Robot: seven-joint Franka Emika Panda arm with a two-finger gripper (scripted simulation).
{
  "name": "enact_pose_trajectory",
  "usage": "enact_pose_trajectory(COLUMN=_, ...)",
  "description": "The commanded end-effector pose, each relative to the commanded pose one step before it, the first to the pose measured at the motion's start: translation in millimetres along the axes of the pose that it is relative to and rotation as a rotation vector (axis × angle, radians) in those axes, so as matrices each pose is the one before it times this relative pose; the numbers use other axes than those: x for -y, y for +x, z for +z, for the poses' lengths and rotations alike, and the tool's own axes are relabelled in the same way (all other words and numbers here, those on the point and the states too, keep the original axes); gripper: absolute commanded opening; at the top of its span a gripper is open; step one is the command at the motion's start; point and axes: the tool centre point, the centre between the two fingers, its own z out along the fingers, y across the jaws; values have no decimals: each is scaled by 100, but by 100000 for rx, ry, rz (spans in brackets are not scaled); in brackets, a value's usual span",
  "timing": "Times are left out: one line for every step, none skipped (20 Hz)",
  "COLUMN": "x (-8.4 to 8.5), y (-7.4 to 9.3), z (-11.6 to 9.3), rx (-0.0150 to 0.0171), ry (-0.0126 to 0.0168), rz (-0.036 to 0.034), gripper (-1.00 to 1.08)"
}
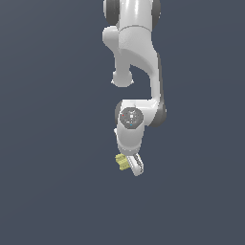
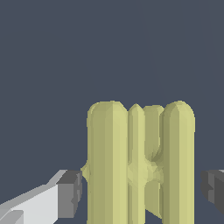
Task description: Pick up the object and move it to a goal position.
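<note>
Gripper (image 2: 140,188) straddling the object (image 2: 140,166), seen from the wrist: one dark pad (image 2: 70,192) lies just beside, perhaps touching, one flank of the pale yellow piece, while the other pad (image 2: 213,189) stands clearly apart from the opposite flank. The jaws are thus set wider than the piece and are not clamped on it. The object's ridges run lengthwise between the pads, so the two rounded outer ridges face the pads; with this alignment a squeeze would press across the row of ridges.

In the exterior view, the arm (image 1: 136,52) reaches downward with the wrist bent, and the gripper (image 1: 130,165) sits at its lowest point with the object (image 1: 121,162) showing as a small yellow block at the fingertips, toward the exterior view's left of the visible finger (image 1: 136,165). The surface beneath is a uniform dark grey floor (image 1: 48,191) with no visible edges or corners, so no placement relative to a border can be given, and whether the object rests on it cannot be told. No goal marker is visible.

Judged stage: positioned for grasping, closure not yet complete. The uneven gap suggests that closing may nudge the piece sideways before both pads bear on it.
</note>
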Motion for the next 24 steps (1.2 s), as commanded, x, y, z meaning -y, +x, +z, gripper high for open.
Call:
enact_pose_trajectory(x=54, y=-13, z=716, rx=-37, ry=126, rz=27, gripper=100)
enact_pose_trajectory(x=28, y=7, z=107, rx=0, ry=0, rz=0, gripper=100)
enact_pose_trajectory(x=37, y=17, z=22, rx=0, ry=0, rz=0, gripper=100)
enact_pose_trajectory(x=37, y=22, z=-46, rx=0, ry=0, rz=0, gripper=100)
enact_pose_trajectory(x=13, y=8, z=-26, rx=0, ry=0, rz=0, gripper=100)
enact_pose_trajectory(x=0, y=0, z=0, rx=0, ry=0, rz=0, gripper=-100)
enact_pose_trajectory(x=0, y=0, z=0, rx=0, ry=0, rz=0, gripper=-100)
enact_pose_trajectory(x=0, y=0, z=0, rx=0, ry=0, rz=0, gripper=-100)
enact_pose_trajectory(x=0, y=0, z=0, rx=0, ry=0, rz=0, gripper=-100)
enact_pose_trajectory(x=0, y=0, z=0, rx=0, ry=0, rz=0, gripper=-100)
enact_pose_trajectory(x=0, y=0, z=0, rx=0, ry=0, rz=0, gripper=-100)
enact_pose_trajectory(x=0, y=0, z=0, rx=0, ry=0, rz=0, gripper=-100)
enact_pose_trajectory(x=0, y=0, z=0, rx=0, ry=0, rz=0, gripper=-100)
enact_pose_trajectory(x=0, y=0, z=0, rx=0, ry=0, rz=0, gripper=-100)
enact_pose_trajectory(x=0, y=0, z=0, rx=0, ry=0, rz=0, gripper=-100)
enact_pose_trajectory(x=88, y=34, z=-283, rx=-78, ry=290, rz=14, gripper=-100)
enact_pose_trajectory(x=-14, y=3, z=-9, rx=0, ry=0, rz=0, gripper=-100)
enact_pose_trajectory(x=-43, y=7, z=-26, rx=0, ry=0, rz=0, gripper=-100)
enact_pose_trajectory(x=-72, y=13, z=-43, rx=0, ry=0, rz=0, gripper=-100)
enact_pose_trajectory(x=-101, y=18, z=-61, rx=0, ry=0, rz=0, gripper=-100)
enact_pose_trajectory(x=-131, y=23, z=-78, rx=0, ry=0, rz=0, gripper=-100)
enact_pose_trajectory(x=-161, y=28, z=-97, rx=0, ry=0, rz=0, gripper=-100)
enact_pose_trajectory(x=-191, y=33, z=-115, rx=0, ry=0, rz=0, gripper=-100)
enact_pose_trajectory(x=-223, y=39, z=-134, rx=0, ry=0, rz=0, gripper=-100)
